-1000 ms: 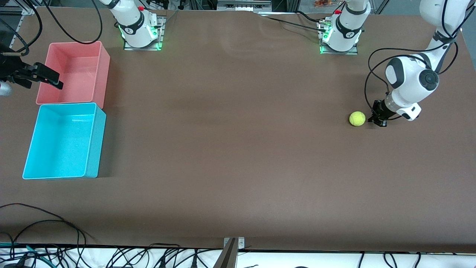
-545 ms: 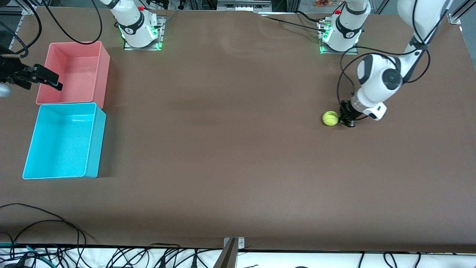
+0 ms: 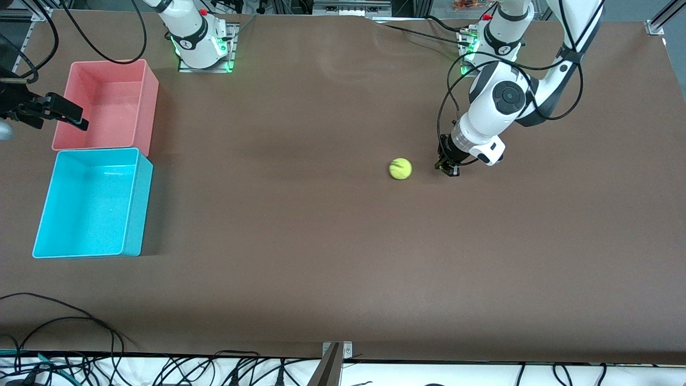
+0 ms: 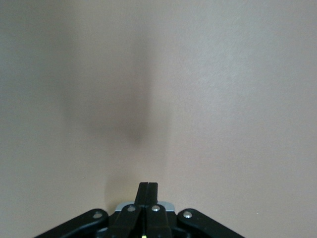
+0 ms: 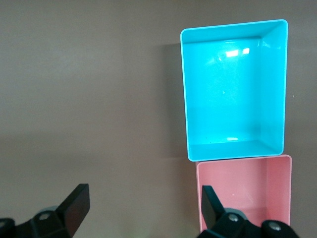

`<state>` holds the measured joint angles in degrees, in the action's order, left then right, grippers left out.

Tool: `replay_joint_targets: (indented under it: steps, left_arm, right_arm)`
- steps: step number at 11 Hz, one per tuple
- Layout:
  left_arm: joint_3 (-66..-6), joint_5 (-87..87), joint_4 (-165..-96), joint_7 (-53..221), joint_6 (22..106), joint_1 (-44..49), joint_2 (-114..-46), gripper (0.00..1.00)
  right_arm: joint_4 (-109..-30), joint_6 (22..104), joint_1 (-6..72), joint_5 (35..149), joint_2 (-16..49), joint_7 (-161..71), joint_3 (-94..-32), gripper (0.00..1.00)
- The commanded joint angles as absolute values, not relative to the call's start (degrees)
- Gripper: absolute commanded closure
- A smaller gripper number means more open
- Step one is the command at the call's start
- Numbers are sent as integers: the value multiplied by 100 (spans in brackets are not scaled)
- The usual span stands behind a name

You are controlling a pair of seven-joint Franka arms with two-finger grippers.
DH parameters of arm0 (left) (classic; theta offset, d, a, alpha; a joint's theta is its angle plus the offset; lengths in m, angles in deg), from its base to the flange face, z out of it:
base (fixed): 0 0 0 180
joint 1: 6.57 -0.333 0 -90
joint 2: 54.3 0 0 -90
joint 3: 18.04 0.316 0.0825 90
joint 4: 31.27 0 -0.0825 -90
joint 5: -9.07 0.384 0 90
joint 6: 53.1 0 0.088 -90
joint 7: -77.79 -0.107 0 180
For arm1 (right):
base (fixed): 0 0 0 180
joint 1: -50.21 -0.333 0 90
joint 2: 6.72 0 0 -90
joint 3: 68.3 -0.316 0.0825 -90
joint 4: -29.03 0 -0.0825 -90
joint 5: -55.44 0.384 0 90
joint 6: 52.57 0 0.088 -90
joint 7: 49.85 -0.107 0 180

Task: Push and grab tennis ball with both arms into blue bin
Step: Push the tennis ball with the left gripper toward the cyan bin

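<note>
Push step: keep your left gripper (image 3: 449,167), fingers pressed together, raised and squarely in line with the tennis ball (image 3: 400,168) toward the blue bin (image 3: 135,203); right gripper (image 3: 67,113) waits wide-spread by the pink bin (image 3: 150,102).

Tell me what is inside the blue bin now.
Nothing: the blue bin shows only its bare floor and walls in the front and right wrist views, with no part covered. The ball lies on the table, apart from it, near the left tool.
</note>
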<state>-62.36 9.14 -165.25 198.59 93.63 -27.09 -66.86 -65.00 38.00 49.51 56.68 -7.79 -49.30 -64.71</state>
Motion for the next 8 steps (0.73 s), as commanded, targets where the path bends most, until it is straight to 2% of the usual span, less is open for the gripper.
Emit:
replay_joint_targets:
  steps: [1, 4, 7, 8]
  left_arm:
    - [-6216, 1039, -16021, 19856, 8167, -2871, -6432, 100]
    - [-6250, 1066, -15617, 18262, 7172, -3598, -6275, 100]
    - [-6207, 1048, -15362, 15881, 6977, -4179, -6195, 100]
    - [-6198, 1048, -15291, 15169, 6968, -4451, -6203, 95]
  right_arm:
    - [-6475, 3761, 4977, 5676, -787, -4932, -6479, 0]
    - [-6475, 3761, 4977, 5676, -787, -4932, -6487, 0]
    - [-6492, 3761, 4933, 5667, -725, -4923, -6540, 0]
    - [-6527, 3770, 4846, 5658, -690, -4923, -6584, 0]
